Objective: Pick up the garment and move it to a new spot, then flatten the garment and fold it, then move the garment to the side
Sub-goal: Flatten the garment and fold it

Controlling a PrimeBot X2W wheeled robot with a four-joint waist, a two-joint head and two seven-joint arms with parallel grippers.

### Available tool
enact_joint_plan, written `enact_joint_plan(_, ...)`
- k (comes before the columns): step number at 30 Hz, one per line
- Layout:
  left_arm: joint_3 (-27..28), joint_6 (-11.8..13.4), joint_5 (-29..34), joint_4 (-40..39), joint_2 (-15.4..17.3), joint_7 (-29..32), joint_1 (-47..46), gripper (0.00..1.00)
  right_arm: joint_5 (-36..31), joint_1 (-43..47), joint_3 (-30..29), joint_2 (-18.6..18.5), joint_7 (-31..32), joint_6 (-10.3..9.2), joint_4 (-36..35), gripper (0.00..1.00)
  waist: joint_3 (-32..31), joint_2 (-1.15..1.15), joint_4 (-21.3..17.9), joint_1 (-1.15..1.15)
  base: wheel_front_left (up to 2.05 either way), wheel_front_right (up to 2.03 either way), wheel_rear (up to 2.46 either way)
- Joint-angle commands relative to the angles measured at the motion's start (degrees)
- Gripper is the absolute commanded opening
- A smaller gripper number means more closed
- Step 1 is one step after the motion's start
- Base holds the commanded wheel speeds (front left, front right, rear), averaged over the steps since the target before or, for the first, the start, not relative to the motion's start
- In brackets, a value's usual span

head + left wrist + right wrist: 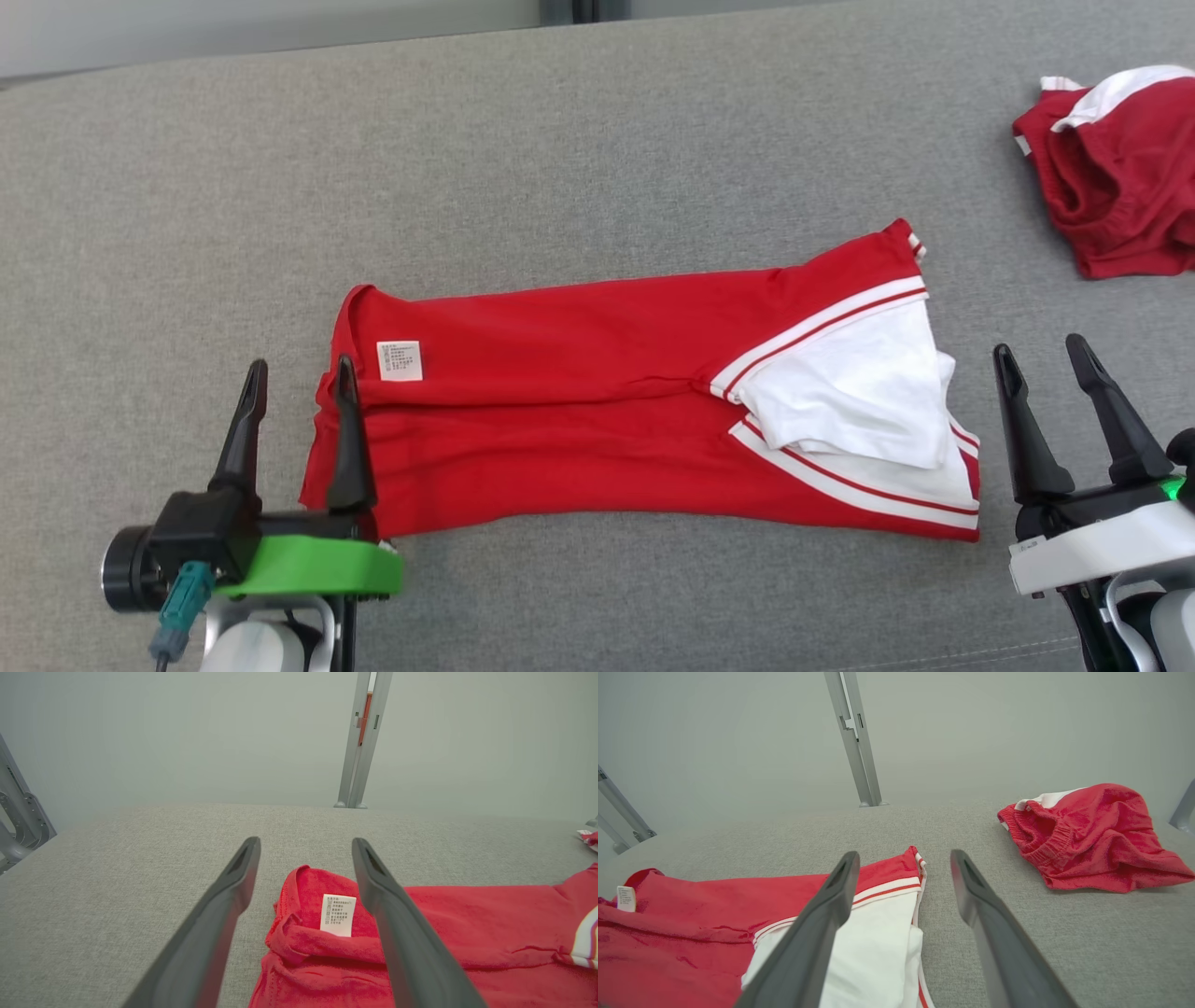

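Now the red garment (579,411) lies mid-frame. The left gripper (301,366), lower left, and right gripper (1039,347), lower right, are wide open.

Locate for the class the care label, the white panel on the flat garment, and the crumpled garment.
care label (399,360), head view, centre of the white tag.
white panel (854,387), head view, middle of the white cloth.
crumpled garment (1120,196), head view, red body below its white band.
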Motion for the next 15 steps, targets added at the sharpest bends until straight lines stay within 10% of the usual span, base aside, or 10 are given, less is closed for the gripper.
enact_joint_plan(1, 0.21, -0.47, 0.67, -0.17, -0.28, -0.16, -1.7, 1.0, 0.47, -0.18, -0.01, -0.37, 0.27, -0.01, 0.99, 1.0, 1.5, 0.0, 0.93, 0.0, 0.0, 0.0, 0.0)
enact_joint_plan(14, 2.05, -3.91, 4.19, 0.18, -4.06, -0.15, -6.24, 1.0, 6.21, -8.54, 8.37, -2.49, 0.2, -0.01, 21.19, 1.0, 7.13, 0.0, 3.67, 0.0, 0.0, 0.0, 0.0)
enact_joint_plan(15, 2.25, -4.08, 4.43, 0.28, -4.26, -0.16, -6.22, 1.0, 6.6, -8.94, 9.49, -2.8, 0.54, -0.01, 22.07, 0.5, 7.13, 0.0, 3.68, 0.0, 0.0, 0.0, 0.0)
